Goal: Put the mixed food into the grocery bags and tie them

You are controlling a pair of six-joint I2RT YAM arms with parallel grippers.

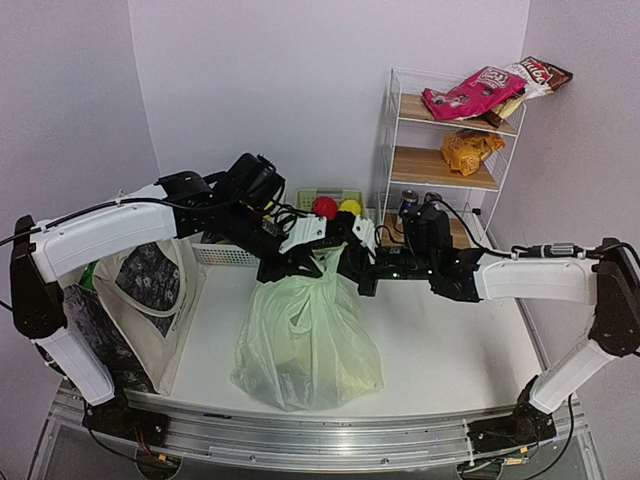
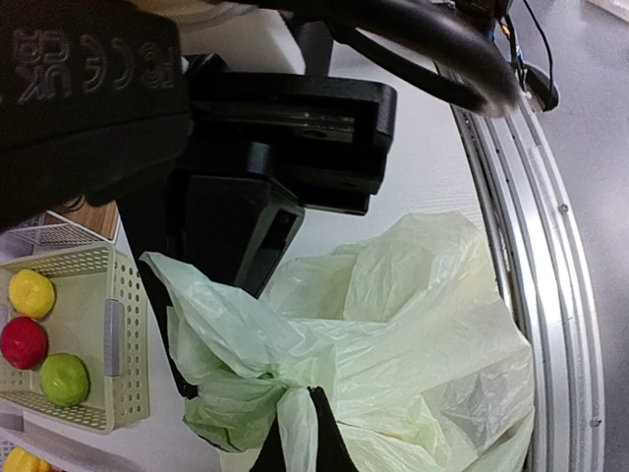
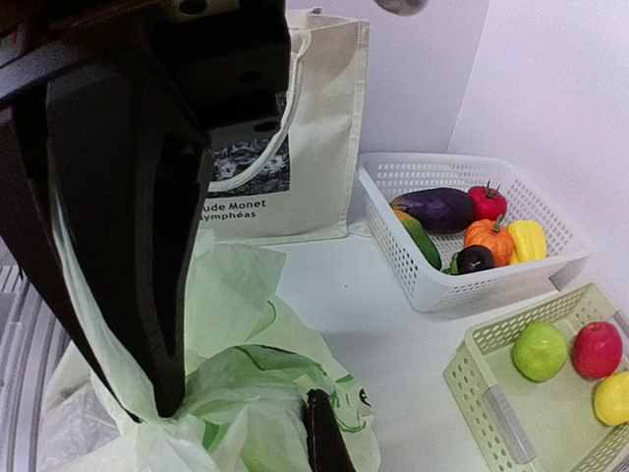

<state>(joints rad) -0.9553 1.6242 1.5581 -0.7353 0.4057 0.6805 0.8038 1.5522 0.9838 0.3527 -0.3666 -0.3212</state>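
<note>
since the thin plastic bag looks limp and slippery, left gripper and right gripper sensibly clamp its bunched handles.

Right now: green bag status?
Left pincer shut on pale-green bag at its neck. Right pincer at bag top, grip unclear. Knot unconfirmed. No obstruction seen.

1. Pale lilac walls close in at 9, 12 and 3 o'clock, evenly lit.
2. A white table fills the middle, with a metal rail along its 6 o'clock edge.
3. A white wire rack with wooden shelves stands at 1 o'clock.
</note>
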